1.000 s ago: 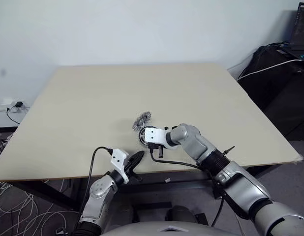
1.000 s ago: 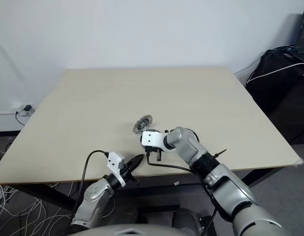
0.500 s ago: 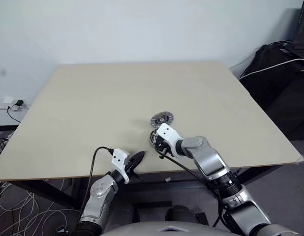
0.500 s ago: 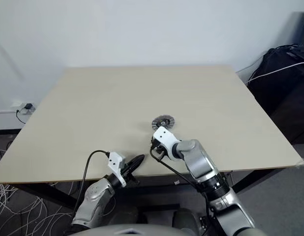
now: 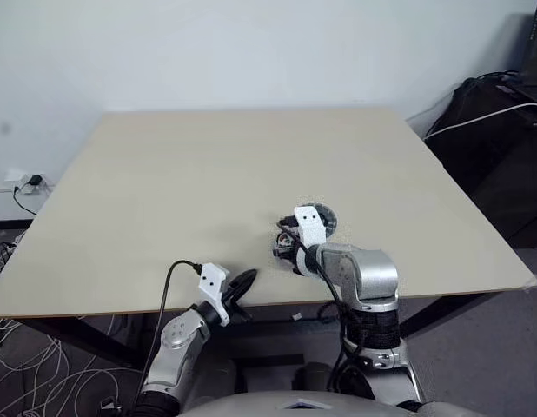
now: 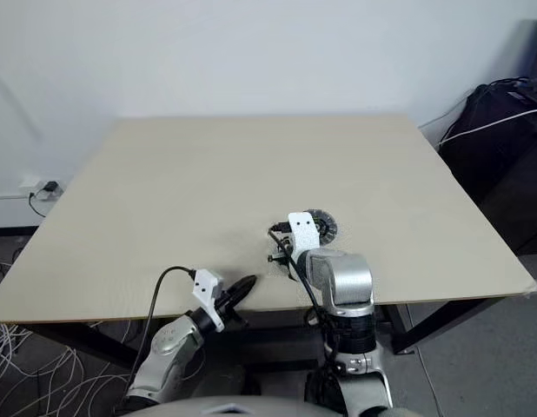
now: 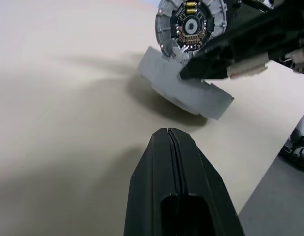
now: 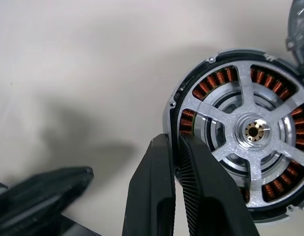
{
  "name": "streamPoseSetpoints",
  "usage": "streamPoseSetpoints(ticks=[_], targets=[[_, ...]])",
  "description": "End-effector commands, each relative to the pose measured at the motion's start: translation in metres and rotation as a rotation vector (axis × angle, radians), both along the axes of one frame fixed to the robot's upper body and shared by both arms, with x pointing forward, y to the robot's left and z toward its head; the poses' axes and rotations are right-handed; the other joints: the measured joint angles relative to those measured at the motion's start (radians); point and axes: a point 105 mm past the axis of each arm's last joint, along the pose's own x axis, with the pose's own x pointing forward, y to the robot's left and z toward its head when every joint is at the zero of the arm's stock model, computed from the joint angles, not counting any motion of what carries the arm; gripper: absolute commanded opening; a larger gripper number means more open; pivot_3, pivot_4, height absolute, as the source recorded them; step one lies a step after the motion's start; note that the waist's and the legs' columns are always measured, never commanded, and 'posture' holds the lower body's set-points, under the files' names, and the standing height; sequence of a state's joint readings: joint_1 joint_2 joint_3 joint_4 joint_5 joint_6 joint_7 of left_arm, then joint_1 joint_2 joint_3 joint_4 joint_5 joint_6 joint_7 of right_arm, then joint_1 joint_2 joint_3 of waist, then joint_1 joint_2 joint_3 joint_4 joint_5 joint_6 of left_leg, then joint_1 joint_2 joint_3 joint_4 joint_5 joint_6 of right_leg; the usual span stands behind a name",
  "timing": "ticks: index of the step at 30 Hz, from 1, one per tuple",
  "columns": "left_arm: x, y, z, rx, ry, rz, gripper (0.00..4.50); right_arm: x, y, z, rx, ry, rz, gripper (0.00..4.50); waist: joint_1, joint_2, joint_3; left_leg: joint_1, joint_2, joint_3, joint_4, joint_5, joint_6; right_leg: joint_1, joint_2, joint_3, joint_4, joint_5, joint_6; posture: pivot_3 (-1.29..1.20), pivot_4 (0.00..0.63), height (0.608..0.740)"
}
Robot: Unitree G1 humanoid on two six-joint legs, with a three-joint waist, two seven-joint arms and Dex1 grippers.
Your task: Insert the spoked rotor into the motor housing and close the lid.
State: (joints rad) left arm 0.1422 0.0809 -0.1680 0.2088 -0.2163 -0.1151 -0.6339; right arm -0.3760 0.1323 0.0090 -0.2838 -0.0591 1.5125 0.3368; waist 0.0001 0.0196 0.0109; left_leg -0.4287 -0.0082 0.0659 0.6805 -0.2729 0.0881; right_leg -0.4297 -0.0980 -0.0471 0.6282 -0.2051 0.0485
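Observation:
In the right wrist view the spoked rotor [image 8: 253, 130] sits in the motor housing, whose copper windings [image 8: 218, 78] show between the spokes. My right gripper [image 8: 175, 145] is shut on the rotor's black rim, one finger outside it and one over a gap. From the head it is near the table's front edge [image 5: 286, 245]. Whether the part rests on the table I cannot tell. The silver-grey lid [image 5: 326, 217] lies just beyond, open, its edge [image 8: 300, 22] beside the housing. My left gripper [image 7: 170, 132] is shut and empty at the front edge [image 5: 244, 280], left of the parts.
The beige table [image 5: 164, 174] stretches wide behind and to both sides of the parts. Its front edge runs just under both grippers. Black equipment with a white cable [image 5: 499, 122] stands beyond the right edge. Loose cables [image 5: 16, 347] lie on the floor at the left.
My right wrist has rolled and its forearm has swung in under the hand. The gripper, the rotor in the housing and the lid have shifted right along the table. The left gripper stayed put.

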Motion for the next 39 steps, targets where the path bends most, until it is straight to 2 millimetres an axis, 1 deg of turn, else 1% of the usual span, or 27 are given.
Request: streamPoseSetpoints(ticks=[1, 6, 9, 12, 15, 21, 23, 25, 27, 28, 30, 31, 32, 34, 35, 36, 37, 38, 39], targets=[[0.004, -0.001, 0.013, -0.023, -0.044, 0.006, 0.00, 0.000, 0.012, 0.022, 0.069, -0.032, -0.013, 0.01, -0.003, 0.000, 0.000, 0.000, 0.000, 0.000, 0.000, 0.000, 0.000, 0.000, 0.000, 0.000, 0.000, 0.000, 0.000, 0.00, 0.000, 0.740], [0.004, -0.001, 0.013, -0.023, -0.038, 0.008, 0.00, -0.004, 0.028, 0.032, 0.144, -0.021, -0.002, 0.01, -0.010, 0.001, 0.000, 0.000, 0.000, 0.000, 0.000, 0.000, 0.000, 0.000, 0.001, -0.001, 0.000, 0.000, 0.000, 0.00, 0.000, 0.740], [0.004, -0.001, 0.013, -0.023, -0.035, 0.007, 0.00, -0.003, 0.032, 0.035, 0.156, -0.022, 0.005, 0.01, -0.013, 0.001, 0.000, 0.000, 0.000, 0.000, 0.000, 0.000, 0.000, 0.001, 0.002, -0.001, 0.000, 0.000, 0.000, 0.00, 0.000, 0.740], [0.004, -0.001, 0.013, -0.024, -0.032, 0.006, 0.00, 0.000, 0.036, 0.033, 0.160, -0.003, -0.002, 0.01, -0.012, 0.001, 0.000, 0.001, 0.000, 0.000, 0.000, 0.001, 0.000, 0.001, 0.007, -0.001, 0.000, 0.000, 0.000, 0.00, 0.000, 0.740], [0.005, -0.002, 0.013, -0.023, -0.029, 0.008, 0.00, 0.004, 0.040, 0.027, 0.164, 0.012, -0.014, 0.01, -0.013, 0.001, 0.000, 0.001, 0.000, 0.000, 0.001, 0.001, 0.000, 0.002, 0.007, -0.002, 0.001, 0.000, 0.001, 0.00, 0.000, 0.740], [0.006, -0.001, 0.014, -0.022, -0.027, 0.016, 0.00, 0.007, 0.057, 0.017, 0.204, 0.042, -0.020, 0.01, -0.013, 0.000, 0.000, 0.004, 0.000, 0.000, 0.002, 0.002, 0.001, 0.006, 0.007, -0.002, 0.001, 0.001, 0.002, 0.00, 0.000, 0.740], [0.006, -0.001, 0.014, -0.022, -0.027, 0.016, 0.00, 0.009, 0.063, 0.017, 0.223, 0.042, -0.020, 0.69, -0.014, 0.001, 0.000, 0.007, 0.000, 0.001, 0.002, 0.002, 0.001, 0.008, 0.007, -0.002, 0.001, 0.001, 0.002, 0.00, 0.000, 0.740], [0.005, -0.001, 0.014, -0.021, -0.027, 0.015, 0.00, 0.011, 0.068, 0.016, 0.242, 0.044, -0.026, 1.24, -0.014, 0.001, 0.001, 0.013, 0.000, 0.001, 0.001, 0.001, 0.002, 0.014, 0.007, -0.002, 0.000, 0.001, 0.002, 0.00, 0.000, 0.740], [0.005, -0.001, 0.015, -0.021, -0.026, 0.015, 0.00, 0.014, 0.074, 0.018, 0.274, 0.045, -0.033, 1.88, -0.014, 0.002, 0.001, 0.014, 0.000, 0.001, 0.001, 0.001, 0.002, 0.015, 0.006, -0.002, 0.000, 0.001, 0.003, 0.00, 0.000, 0.740], [0.005, -0.001, 0.015, -0.020, -0.026, 0.014, 0.00, 0.015, 0.080, 0.023, 0.308, 0.039, -0.026, 2.14, -0.015, 0.002, 0.001, 0.015, 0.000, 0.000, 0.001, 0.001, 0.002, 0.016, 0.006, -0.001, 0.000, 0.001, 0.003, 0.00, 0.000, 0.740], [0.005, 0.000, 0.014, -0.018, -0.025, 0.015, 0.00, 0.014, 0.090, 0.035, 0.373, 0.004, 0.025, 2.82, -0.014, 0.002, 0.001, 0.015, 0.001, 0.000, 0.001, 0.001, 0.002, 0.016, 0.003, -0.001, 0.000, 0.001, 0.003, 0.00, 0.000, 0.740], [0.006, 0.000, 0.014, -0.017, -0.024, 0.016, 0.00, 0.011, 0.094, 0.044, 0.398, -0.032, 0.079, 3.10, -0.015, 0.002, 0.001, 0.015, 0.001, 0.000, 0.001, 0.001, 0.002, 0.015, 0.003, -0.001, 0.000, 0.001, 0.003, 0.00, 0.000, 0.740], [0.006, 0.000, 0.013, -0.017, -0.024, 0.016, 0.00, 0.009, 0.097, 0.049, 0.411, -0.055, 0.117, 3.10, -0.016, 0.002, 0.001, 0.015, 0.001, 0.000, 0.001, 0.001, 0.002, 0.015, 0.003, -0.001, 0.000, 0.001, 0.003, 0.00, 0.000, 0.740], [0.007, 0.000, 0.013, -0.016, -0.022, 0.016, 0.00, 0.004, 0.098, 0.062, 0.398, -0.168, 0.240, 3.10, -0.022, 0.002, 0.002, 0.014, 0.001, 0.000, 0.000, 0.001, 0.002, 0.014, 0.003, -0.001, 0.000, 0.001, 0.002, 0.00, 0.000, 0.740], [0.007, 0.000, 0.012, -0.017, -0.021, 0.016, 0.00, 0.001, 0.096, 0.067, 0.352, -0.266, 0.335, 3.10, -0.025, 0.002, 0.002, 0.014, 0.001, 0.000, -0.001, 0.001, 0.002, 0.013, 0.003, 0.000, 0.000, 0.001, 0.002, 0.00, 0.000, 0.740], [0.007, 0.000, 0.012, -0.018, -0.021, 0.015, 0.00, -0.002, 0.093, 0.069, 0.266, -0.375, 0.444, 3.10, -0.028, 0.003, 0.003, 0.014, 0.001, 0.000, -0.001, 0.001, 0.002, 0.013, 0.003, 0.000, 0.000, 0.000, 0.002, 0.00, 0.000, 0.740], [0.007, 0.000, 0.011, -0.018, -0.020, 0.015, 0.00, -0.006, 0.091, 0.068, 0.206, -0.440, 0.523, 3.10, -0.027, 0.003, 0.002, 0.013, 0.001, 0.000, -0.001, 0.001, 0.002, 0.013, 0.004, 0.000, -0.001, 0.000, 0.002, 0.00, 0.000, 0.740], [0.008, 0.000, 0.011, -0.019, -0.019, 0.015, 0.00, -0.008, 0.086, 0.065, 0.097, -0.552, 0.638, 3.10, -0.024, 0.002, 0.002, 0.014, 0.000, 0.000, -0.001, 0.001, 0.002, 0.014, 0.007, -0.001, -0.001, 0.000, 0.002, 0.00, 0.000, 0.740], [0.008, 0.000, 0.011, -0.019, -0.019, 0.015, 0.00, -0.011, 0.083, 0.063, 0.028, -0.620, 0.715, 3.10, -0.016, 0.001, 0.002, 0.014, 0.000, -0.001, -0.001, 0.001, 0.003, 0.015, 0.006, -0.002, -0.001, -0.001, 0.003, 0.00, 0.000, 0.740]])
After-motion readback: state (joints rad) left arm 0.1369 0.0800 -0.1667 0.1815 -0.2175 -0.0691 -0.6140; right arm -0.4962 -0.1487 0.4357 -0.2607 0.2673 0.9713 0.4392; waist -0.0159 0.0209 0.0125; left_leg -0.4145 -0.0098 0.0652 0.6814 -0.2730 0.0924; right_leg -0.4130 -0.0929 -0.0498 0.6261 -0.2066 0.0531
